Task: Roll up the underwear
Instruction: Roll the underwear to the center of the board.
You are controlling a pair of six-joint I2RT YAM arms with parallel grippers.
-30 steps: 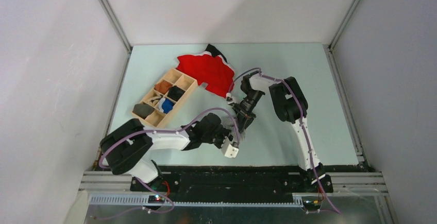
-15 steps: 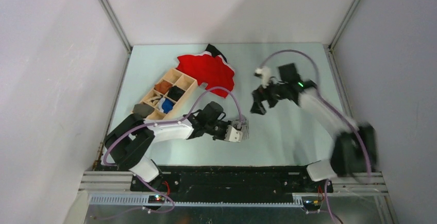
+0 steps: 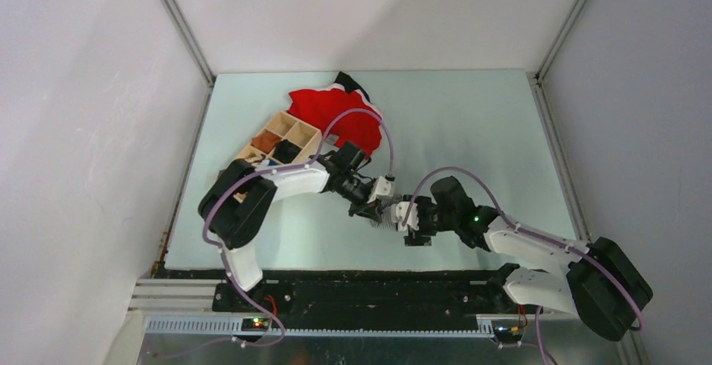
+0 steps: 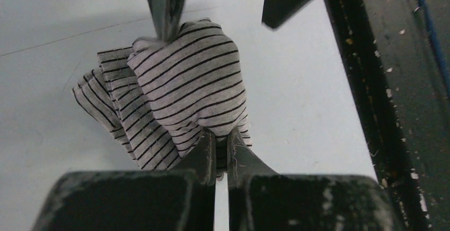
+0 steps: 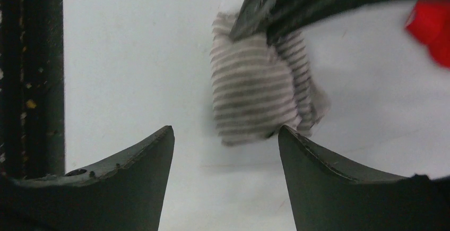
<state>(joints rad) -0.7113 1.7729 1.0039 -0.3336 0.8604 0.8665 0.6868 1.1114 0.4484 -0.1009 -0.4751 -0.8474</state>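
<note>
Robotics lab cell: white panel walls [image 3: 75, 130], aluminium rail [image 3: 378, 325], pale table [image 3: 470, 122].

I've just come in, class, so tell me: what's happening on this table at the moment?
Two robot arms are working on the underwear, a striped bundle near the front edge of the table. The left end effector is shut on a fold of it; the cloth is bunched up, not neatly rolled. The right end effector is open and faces the bundle from the other side, gripping nothing. A red cloth and a wooden tray lie further back.
</note>
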